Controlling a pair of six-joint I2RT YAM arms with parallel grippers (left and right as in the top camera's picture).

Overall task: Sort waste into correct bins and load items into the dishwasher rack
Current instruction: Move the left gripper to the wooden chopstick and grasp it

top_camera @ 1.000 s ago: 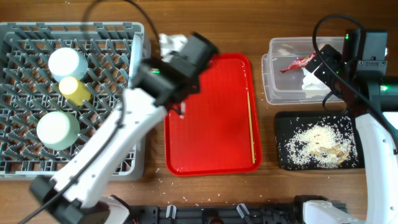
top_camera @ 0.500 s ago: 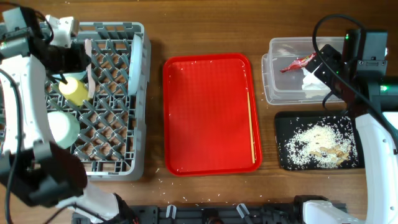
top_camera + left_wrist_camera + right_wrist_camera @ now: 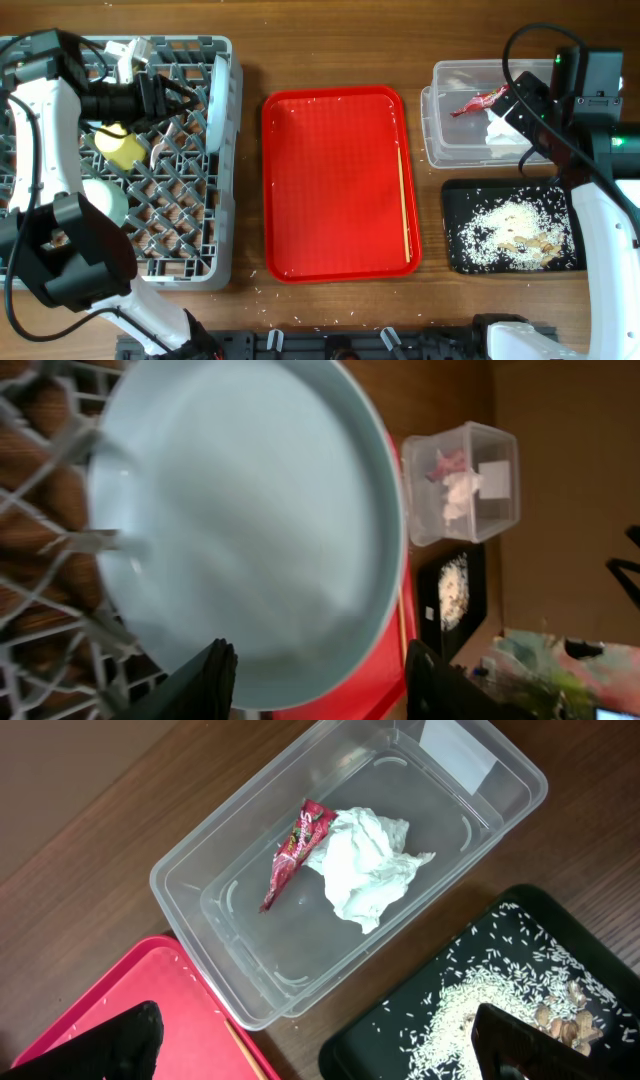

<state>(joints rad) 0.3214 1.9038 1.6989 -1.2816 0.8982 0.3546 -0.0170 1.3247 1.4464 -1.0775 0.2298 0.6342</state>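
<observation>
The grey dishwasher rack (image 3: 190,255) holds a yellow cup (image 3: 120,146), a pale bowl (image 3: 100,198) and a mint-blue plate (image 3: 216,100) standing on edge by its right wall. My left gripper (image 3: 175,100) hangs over the rack, pointing at that plate. In the left wrist view the plate (image 3: 250,510) fills about half the frame and the left gripper (image 3: 320,652) is open and grips nothing. A chopstick (image 3: 404,200) lies on the red tray (image 3: 330,180). My right gripper (image 3: 320,1050) hovers open above the clear tub (image 3: 180,880), which holds the napkin (image 3: 365,865) and red wrapper (image 3: 295,850).
The black tray (image 3: 455,215) with rice scraps (image 3: 510,235) sits in front of the tub (image 3: 470,75) at the right. Loose rice grains (image 3: 262,290) lie on the wooden table near the red tray's front left corner.
My left arm swung from the red tray's left edge to over the rack, and its jaws went from shut to open. The right arm has not moved.
</observation>
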